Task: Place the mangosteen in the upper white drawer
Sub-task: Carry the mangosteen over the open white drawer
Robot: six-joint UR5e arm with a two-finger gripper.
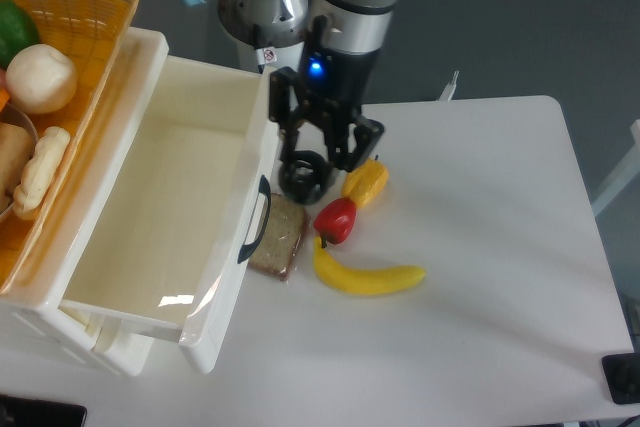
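Note:
The mangosteen (303,177) is a small glossy black ball held in the air between my fingers, just right of the drawer's front wall and above the slice of bread. My gripper (306,173) is shut on it and points down at a slant. The upper white drawer (120,322) stands pulled out at the left, deep and cream-white, with nothing lying inside. Its dark curved handle (257,219) sits on the front wall, just below and left of the mangosteen.
On the table lie a bread slice (279,236), a red pepper (336,220), a yellow pepper (365,183) and a banana (366,276). An orange wicker basket (95,57) of vegetables rests on the drawer's left rim. The robot base (272,22) stands behind.

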